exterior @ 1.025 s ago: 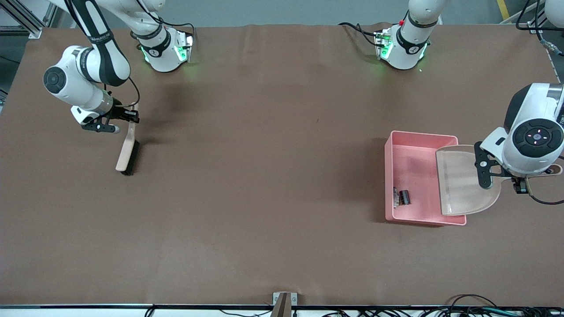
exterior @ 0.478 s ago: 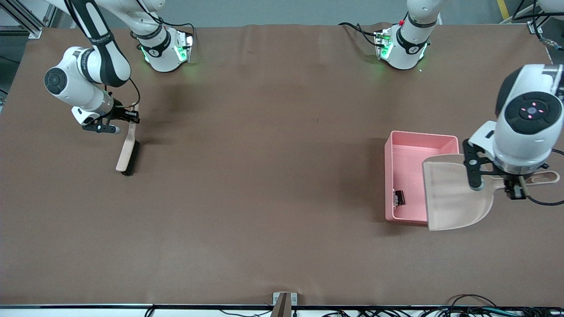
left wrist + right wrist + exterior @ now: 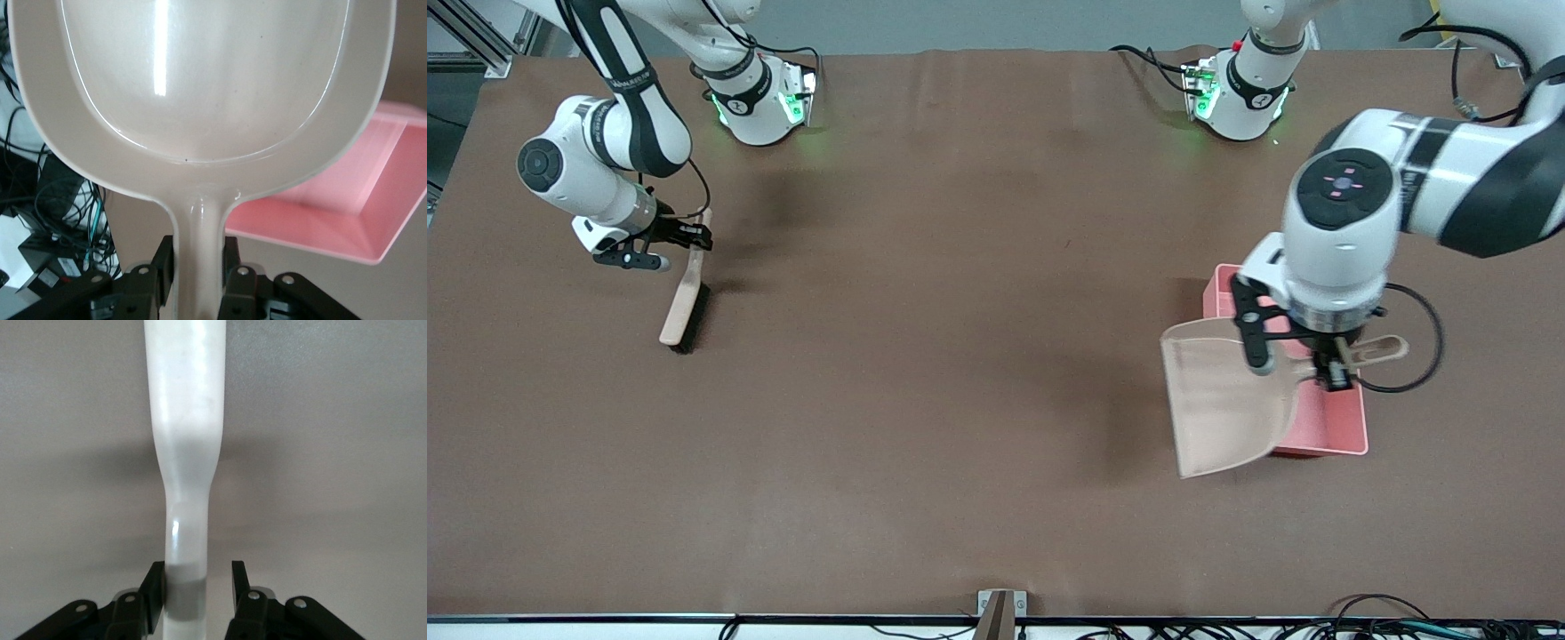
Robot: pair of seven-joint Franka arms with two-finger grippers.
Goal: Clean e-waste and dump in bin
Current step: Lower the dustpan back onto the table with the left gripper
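My left gripper (image 3: 1329, 369) (image 3: 198, 250) is shut on the handle of the beige dustpan (image 3: 1218, 400) (image 3: 200, 87) and holds it in the air. The pan hangs over the pink bin (image 3: 1327, 418) (image 3: 347, 227), at its wall toward the right arm's end, and nothing lies in its scoop. The e-waste is hidden under the pan and the arm. At the right arm's end of the table the brush (image 3: 680, 311) rests on the table. My right gripper (image 3: 685, 236) (image 3: 197, 577) straddles its pale handle (image 3: 187, 420), open: one finger touches the handle and a gap shows at the other.
Both arm bases (image 3: 756, 102) stand at the table's edge farthest from the front camera. A bracket (image 3: 1000, 604) and cables sit at the edge nearest that camera. Brown cloth (image 3: 960, 356) covers the table between brush and bin.
My left arm has swung the dustpan from over the bin's side at the left arm's end toward the right arm's end, now covering the parts seen in the bin earlier. The right gripper has stayed at the brush.
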